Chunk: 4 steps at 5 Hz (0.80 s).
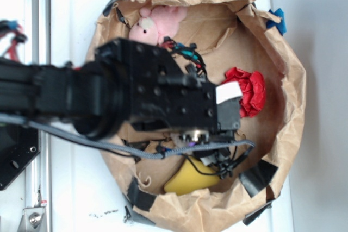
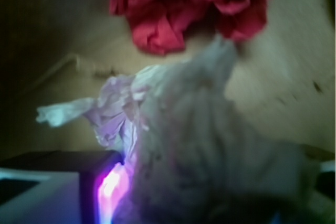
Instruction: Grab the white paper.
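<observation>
White paper (image 2: 173,145) fills most of the wrist view, so close to the lens it's blurry, with a ragged bit sticking out to the left. Its lower part sits right by a dark finger (image 2: 52,163) of the pincer at the bottom left, next to a pinkish-purple glow. My guess is the pincer's either on it or about to be, but only that one finger shows, so I can't tell if it's open, closed or actually gripping the wad.

From the exterior view you can see only a small bit of the white wad, because the black arm (image 1: 136,88) hangs right over the middle and hides the rest. The pincer (image 1: 228,115) end, with its white tape strip (image 1: 228,92), points at the red paper wad (image 1: 247,91), which matches the wrist view, where the red wad lies just beyond the white one.

Everything lives in a shallow bin made of crumpled brown paper (image 1: 288,80) with the sides rolled up, patched with black and blue tape. I'd say the raised rim is there to keep stuff from getting shoved off the white table (image 1: 76,4). Inside: a pink plush toy (image 1: 155,23) up top near the rim, the red wad on the right, a yellow thing (image 1: 187,180) at the bottom half under the cables, and the white paper somewhere under the arm.
</observation>
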Available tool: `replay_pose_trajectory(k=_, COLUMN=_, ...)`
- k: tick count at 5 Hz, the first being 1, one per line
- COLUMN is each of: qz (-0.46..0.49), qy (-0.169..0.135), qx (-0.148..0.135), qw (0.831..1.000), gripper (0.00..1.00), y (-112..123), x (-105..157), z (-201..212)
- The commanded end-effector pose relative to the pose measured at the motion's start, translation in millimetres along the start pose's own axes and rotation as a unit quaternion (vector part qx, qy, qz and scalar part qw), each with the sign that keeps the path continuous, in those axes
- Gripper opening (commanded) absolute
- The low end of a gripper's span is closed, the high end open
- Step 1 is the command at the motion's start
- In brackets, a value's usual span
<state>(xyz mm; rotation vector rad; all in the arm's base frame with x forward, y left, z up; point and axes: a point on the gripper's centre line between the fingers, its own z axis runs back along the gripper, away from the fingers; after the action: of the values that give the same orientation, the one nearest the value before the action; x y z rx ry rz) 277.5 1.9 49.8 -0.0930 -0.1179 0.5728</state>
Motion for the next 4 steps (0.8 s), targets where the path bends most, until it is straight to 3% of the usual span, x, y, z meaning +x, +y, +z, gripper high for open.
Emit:
replay_pose_trajectory(k=1, qz=-0.133, qy=0.035, qx=-0.032, qw=0.990, gripper=0.00, y=-1, x=22, z=95)
replay_pose_trajectory(k=2, qz=-0.199, qy=0.013, qx=0.041, qw=0.979, gripper=0.00, y=4, x=21, z=123)
replay_pose_trajectory(k=3, qz=-0.227, qy=-0.045, qx=0.071, qw=0.970, gripper=0.00, y=13, x=26, z=139)
replay_pose_trajectory(k=4, qz=-0.223, qy=-0.081, qx=0.059, qw=0.970, gripper=0.00, y=21, x=30, z=148)
